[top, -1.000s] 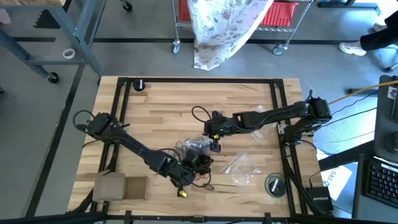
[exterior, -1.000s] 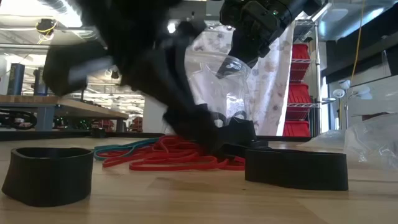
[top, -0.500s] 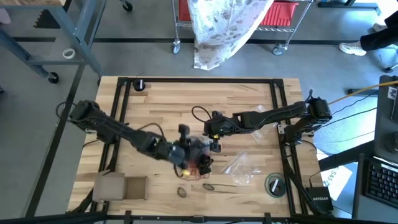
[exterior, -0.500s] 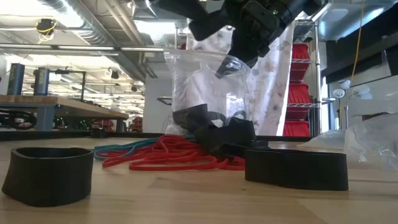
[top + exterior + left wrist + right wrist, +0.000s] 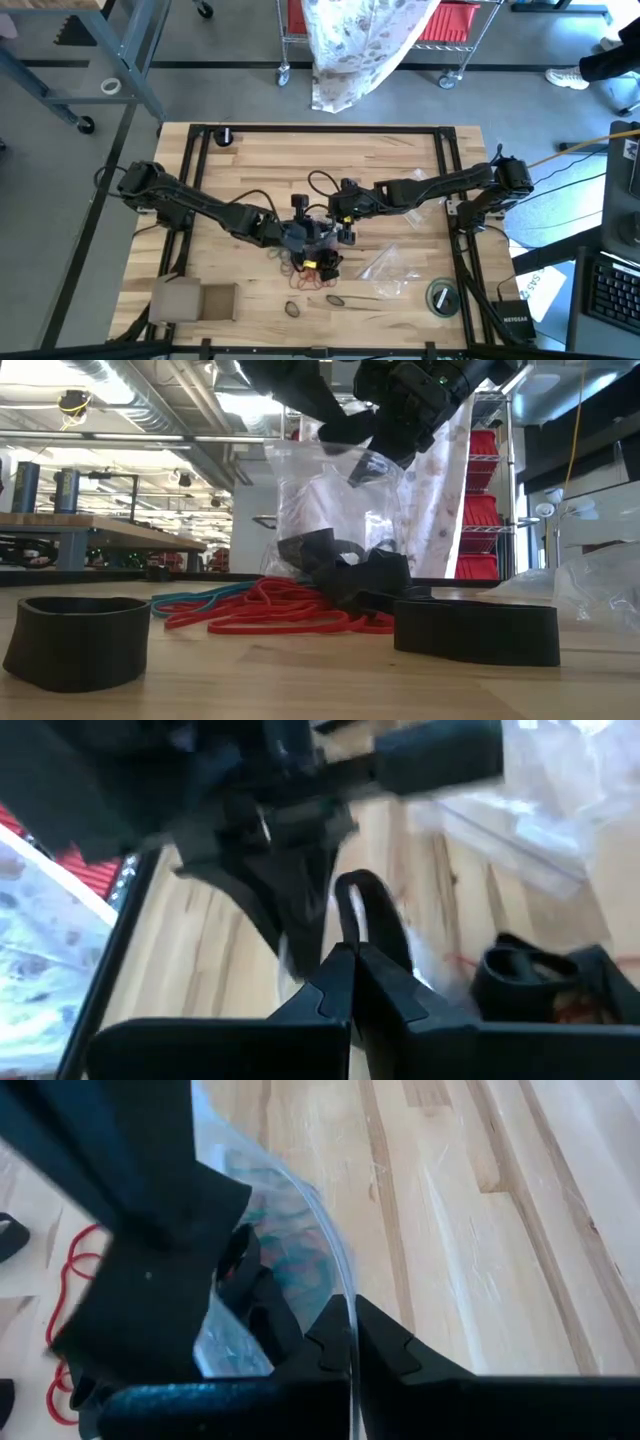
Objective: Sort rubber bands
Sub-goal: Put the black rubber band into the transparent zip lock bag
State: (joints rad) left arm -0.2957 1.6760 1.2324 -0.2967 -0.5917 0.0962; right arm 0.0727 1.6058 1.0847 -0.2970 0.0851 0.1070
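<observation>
- Reaching in from the left side of the counter [image 5: 240,170], the left gripper [image 5: 298,208] has its fingers pressed fully together over a dark band at the mouth of the clear bag [image 5: 330,510]; the left wrist view shows the loop pinched between the tips, though the blur leaves it uncertain whether the bag's film is caught too.
- Just right of it, the right gripper [image 5: 347,222] holds the bag up by its rim, fingers closed tight on the clear plastic, as the right wrist view shows.
- The rubber bands [image 5: 285,612] lie mostly in a loose red heap on the counter below the bag, with teal strands at its left edge and 2 wide black bands standing in front; a few dark ones sit inside the bag.
- The step in hand looks like dropping 1 dark band into the held bag.
- Next, the left fingers would need to part above the opening while the right keeps the rim lifted.
</observation>
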